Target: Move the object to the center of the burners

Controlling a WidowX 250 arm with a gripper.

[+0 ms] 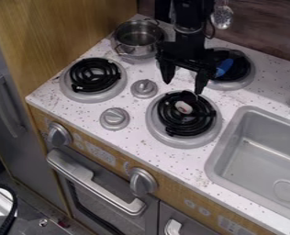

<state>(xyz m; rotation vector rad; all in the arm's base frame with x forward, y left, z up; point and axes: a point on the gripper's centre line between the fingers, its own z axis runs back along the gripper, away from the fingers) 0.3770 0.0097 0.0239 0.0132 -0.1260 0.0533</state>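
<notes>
The black gripper (pixel 183 86) hangs over the stove from the top edge, its two fingertips spread wide with nothing seen between them. Just below it in the view, a small white and pinkish object (pixel 183 107) lies on the black coil of the front right burner (pixel 186 126), a little toward the back of that coil. A dark part seems to adjoin the object, though it blends with the coil. The other burners are the left one (pixel 93 75) and the back right one (pixel 234 79), where a blue item (pixel 224 67) rests.
A metal pot (pixel 136 37) stands at the back left, beside the arm. Two grey knobs (pixel 143 88) (pixel 114 118) rise from the speckled white stovetop (pixel 104 134) between the left and front right burners. The grey sink (pixel 261 149) is at the right.
</notes>
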